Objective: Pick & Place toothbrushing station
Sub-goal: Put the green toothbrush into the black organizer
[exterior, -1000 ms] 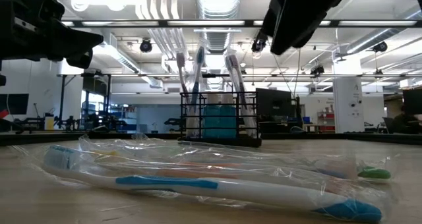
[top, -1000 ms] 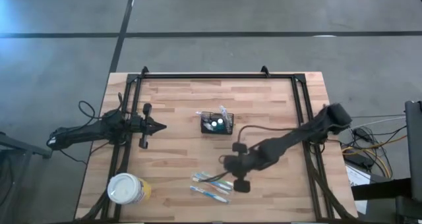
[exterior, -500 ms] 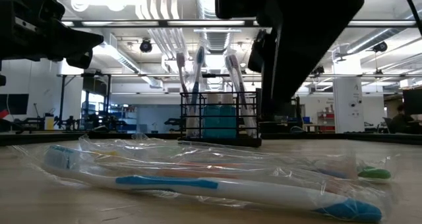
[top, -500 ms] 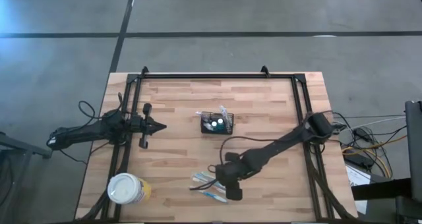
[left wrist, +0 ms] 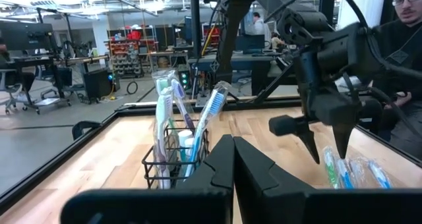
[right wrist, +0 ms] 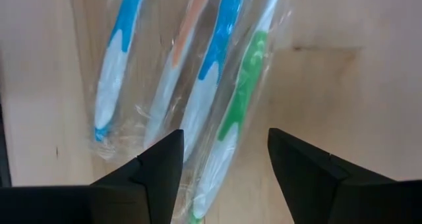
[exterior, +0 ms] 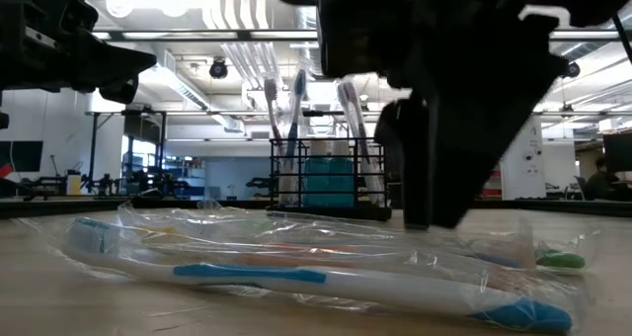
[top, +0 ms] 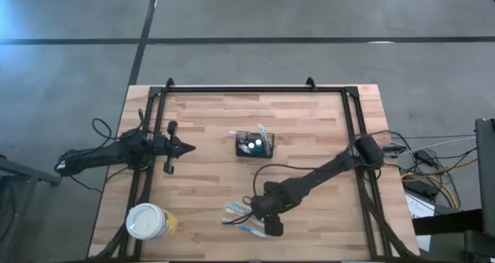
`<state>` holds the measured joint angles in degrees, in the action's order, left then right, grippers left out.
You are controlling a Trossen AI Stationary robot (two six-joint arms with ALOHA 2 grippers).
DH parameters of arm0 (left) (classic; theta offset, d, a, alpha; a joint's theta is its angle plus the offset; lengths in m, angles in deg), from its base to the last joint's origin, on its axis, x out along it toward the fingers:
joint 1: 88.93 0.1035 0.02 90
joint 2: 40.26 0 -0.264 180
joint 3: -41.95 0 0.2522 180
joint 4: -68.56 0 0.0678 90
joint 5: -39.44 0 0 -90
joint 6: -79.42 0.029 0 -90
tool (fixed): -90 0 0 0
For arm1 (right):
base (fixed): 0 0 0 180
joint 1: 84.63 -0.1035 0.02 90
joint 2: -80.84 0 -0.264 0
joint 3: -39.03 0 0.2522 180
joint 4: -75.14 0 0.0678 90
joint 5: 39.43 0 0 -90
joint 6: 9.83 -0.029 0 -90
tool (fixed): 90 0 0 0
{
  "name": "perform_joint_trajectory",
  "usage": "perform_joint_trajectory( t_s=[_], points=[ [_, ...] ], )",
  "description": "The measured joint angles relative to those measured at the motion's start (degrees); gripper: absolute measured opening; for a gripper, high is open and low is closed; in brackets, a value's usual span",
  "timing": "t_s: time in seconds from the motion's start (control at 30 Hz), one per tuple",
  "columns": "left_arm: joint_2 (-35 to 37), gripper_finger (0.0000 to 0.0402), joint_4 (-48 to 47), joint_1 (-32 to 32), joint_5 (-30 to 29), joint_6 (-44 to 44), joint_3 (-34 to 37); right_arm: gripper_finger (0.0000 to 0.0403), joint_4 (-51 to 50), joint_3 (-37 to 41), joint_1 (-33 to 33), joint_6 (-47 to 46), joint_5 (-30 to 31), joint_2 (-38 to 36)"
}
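The toothbrushing station, a black wire basket (top: 254, 145) (exterior: 329, 183) (left wrist: 175, 161), stands on its base at mid-table with toothbrushes and a tube upright in it. Several toothbrushes in clear wrappers (top: 244, 216) (right wrist: 198, 72) (exterior: 296, 272) lie flat near the table's near edge. My right gripper (top: 261, 213) (right wrist: 224, 165) (left wrist: 326, 148) hovers open just over them, fingers pointing steeply down, one on each side of the green-handled brush (right wrist: 241, 85). My left gripper (top: 186, 148) (left wrist: 232, 165) waits shut and level at the table's left, pointing at the basket.
A round yellowish tub with a white lid (top: 147, 222) stands at the near left corner. A black frame rail (top: 255, 89) runs around the tabletop. Bare wood lies between basket and wrapped brushes. A person (left wrist: 405, 13) sits beyond the table's right side.
My right gripper has come down and moved toward the table's left and near edge, tipping more steeply downward, until it stands over the wrapped toothbrushes. The brushes and the basket have stayed in place.
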<state>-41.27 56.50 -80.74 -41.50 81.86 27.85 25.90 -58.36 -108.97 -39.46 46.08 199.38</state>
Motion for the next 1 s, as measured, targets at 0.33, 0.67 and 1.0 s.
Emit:
perform_joint_trajectory(
  t_s=[0.33, 0.67, 1.0],
  points=[
    [0.00, 0.0003, 0.02, -0.01, 0.00, -1.12, 0.02, 0.0214, -0.46, -0.04, 0.28, 0.31, 0.33, 1.88],
    [0.00, 0.0003, 0.02, -0.01, -0.15, -1.01, 0.02, 0.0166, -3.49, -0.09, 1.20, 4.04, 2.77, 1.88],
    [0.00, 0.0003, 0.04, 0.00, -0.15, -1.01, 0.02, 0.0137, -4.56, -0.39, 1.46, 5.91, 1.88, -2.59]
  ],
)
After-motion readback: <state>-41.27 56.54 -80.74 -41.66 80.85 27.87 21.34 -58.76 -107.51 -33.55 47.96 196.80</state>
